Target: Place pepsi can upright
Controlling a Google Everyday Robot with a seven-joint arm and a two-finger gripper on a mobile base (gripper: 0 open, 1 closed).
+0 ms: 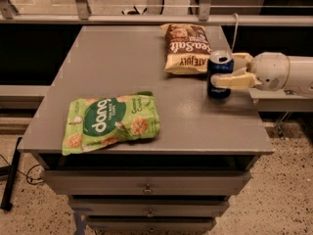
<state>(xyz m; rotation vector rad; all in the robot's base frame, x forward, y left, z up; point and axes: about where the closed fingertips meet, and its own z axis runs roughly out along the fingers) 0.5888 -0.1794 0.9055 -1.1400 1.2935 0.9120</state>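
Observation:
The pepsi can (219, 89) is dark blue with a silver top. It stands upright on the grey table (117, 72) near the right edge, just in front of the brown snack bag. My gripper (225, 70) reaches in from the right. Its pale fingers (235, 81) sit on either side of the can, opening around its middle. The can's base looks to be resting on the tabletop.
A brown snack bag (186, 48) lies flat at the back right, close behind the can. A green snack bag (111, 122) lies at the front left. The table has drawers (146, 182) below its front edge. A rail runs behind the table.

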